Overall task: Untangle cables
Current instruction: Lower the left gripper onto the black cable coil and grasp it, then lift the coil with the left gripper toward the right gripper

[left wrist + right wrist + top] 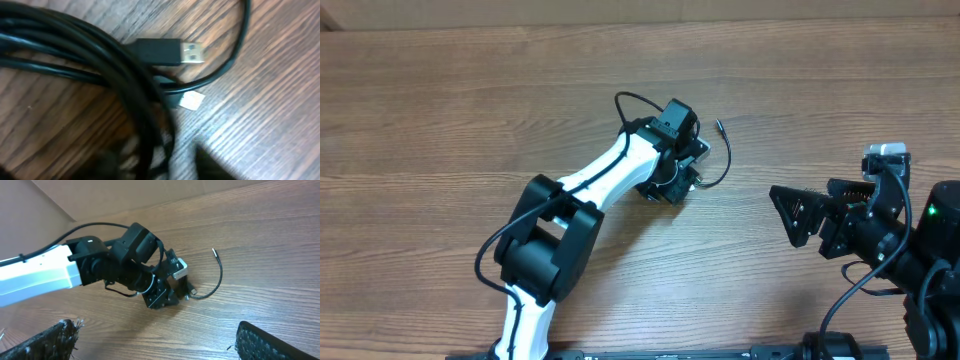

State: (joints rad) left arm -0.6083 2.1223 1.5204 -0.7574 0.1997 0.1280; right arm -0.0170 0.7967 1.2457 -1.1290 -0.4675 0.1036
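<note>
The cables are a small bundle of thin black cords on the wooden table, with a black USB plug with a silvery end beside it. One loose strand curls out to the right and ends in a small plug tip; it also shows in the right wrist view. My left gripper is down over the bundle, which hides most of it from above. Its blurred fingers stand apart with cord strands between them. My right gripper is open and empty, well to the right of the cables.
The left arm reaches diagonally from the front left to the table's middle. A thicker black arm cable arcs above its wrist. The right arm's body fills the front right corner. The table's far edge runs along the top.
</note>
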